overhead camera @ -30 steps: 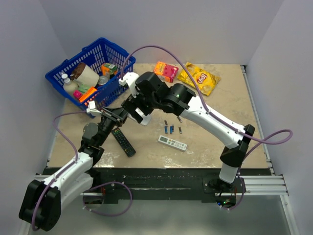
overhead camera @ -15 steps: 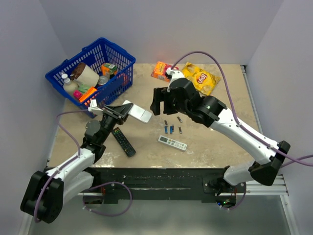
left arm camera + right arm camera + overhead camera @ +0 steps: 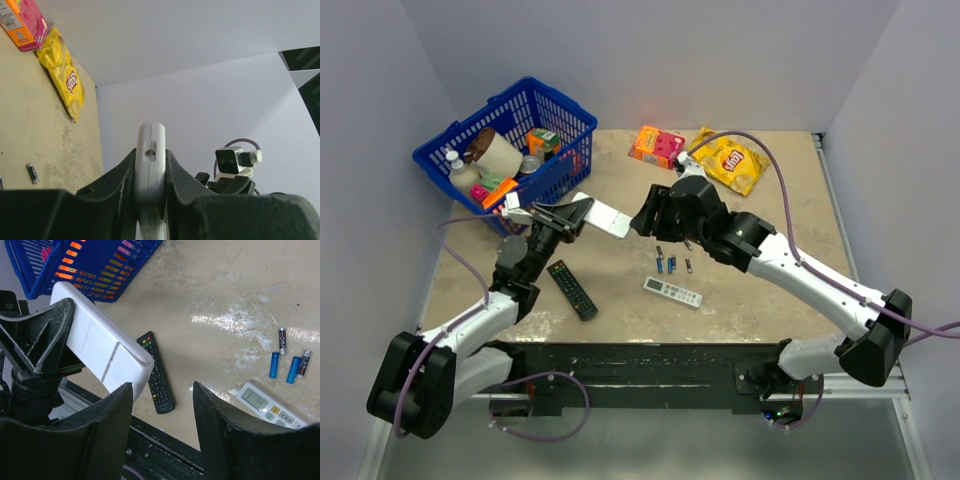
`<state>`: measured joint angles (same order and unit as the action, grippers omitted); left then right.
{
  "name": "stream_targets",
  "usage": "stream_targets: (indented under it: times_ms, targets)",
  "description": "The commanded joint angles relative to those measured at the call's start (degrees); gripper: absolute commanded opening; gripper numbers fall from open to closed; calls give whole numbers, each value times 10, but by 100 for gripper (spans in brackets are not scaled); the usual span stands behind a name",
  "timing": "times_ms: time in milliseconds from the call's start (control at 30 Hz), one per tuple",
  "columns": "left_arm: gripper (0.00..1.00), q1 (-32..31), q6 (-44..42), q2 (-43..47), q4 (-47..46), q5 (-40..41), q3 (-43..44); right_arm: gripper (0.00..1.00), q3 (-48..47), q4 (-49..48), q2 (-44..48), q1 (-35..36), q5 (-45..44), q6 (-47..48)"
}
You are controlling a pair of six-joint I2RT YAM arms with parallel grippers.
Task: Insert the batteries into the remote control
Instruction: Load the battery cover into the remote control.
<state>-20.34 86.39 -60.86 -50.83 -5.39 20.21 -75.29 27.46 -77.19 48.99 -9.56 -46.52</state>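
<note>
- Nearest the arm bases, a black remote (image 3: 572,289) lies flat on the table (image 3: 620,170), on the left arm's side.
- To its right lies a second white remote (image 3: 672,292), face up, with a small display and buttons showing.
- Just beyond that one are the batteries (image 3: 287,362): six small cells loose on the tabletop, two blue and four dark, lying close together. Neither arm touches them.
- Over the middle of the table, the left gripper (image 3: 150,160) is clamped tight on the remote control (image 3: 100,347), with a finger pressed against each side.
- The remote control is held clear of the table and tilted. Its plain white back, with the cover seam, faces the right wrist camera, and its free end points towards the right arm.
- The right gripper (image 3: 161,390) has its jaws partway apart and holds nothing. The remote control's free end sits just in front of its fingertips, nearer one finger. I cannot tell whether they touch.
- Farther back on the left stands a blue basket (image 3: 555,180) packed with groceries.
- Farthest, by the back wall, lie an orange-and-pink carton (image 3: 657,146) and, just beside it, a yellow crisp bag (image 3: 727,160), well apart from both grippers.
</note>
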Motion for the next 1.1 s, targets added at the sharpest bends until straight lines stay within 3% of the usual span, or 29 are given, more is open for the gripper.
stream_targets:
  times_ms: [0, 1067]
  targets:
    - [0, -1, -3, -9, -61, 10, 40, 52, 18, -75, 34, -9, 15, -45]
    - [0, -3, 16, -62, -101, 12, 76, 40, 47, -163, -9, -51, 109, -74]
